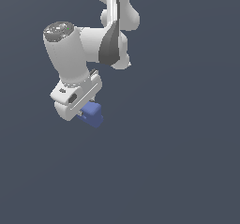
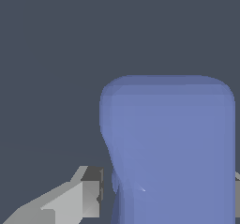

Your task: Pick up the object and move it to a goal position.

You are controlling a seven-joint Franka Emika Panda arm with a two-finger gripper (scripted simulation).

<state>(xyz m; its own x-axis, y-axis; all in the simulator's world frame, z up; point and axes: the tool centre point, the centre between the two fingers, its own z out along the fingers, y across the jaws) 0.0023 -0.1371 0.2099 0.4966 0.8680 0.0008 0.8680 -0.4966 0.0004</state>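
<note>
Matte blue rounded block (image 2: 171,148) between fingers (image 2: 86,192)

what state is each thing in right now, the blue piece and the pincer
blue piece: between the pincer's fingers, sticking out past them; no surface visibly under it.
pincer: appears shut on the blue piece; the left finger shows a small gap in the wrist view, so contact there is unclear.
arm: bent over, wrist pointing down.
</note>
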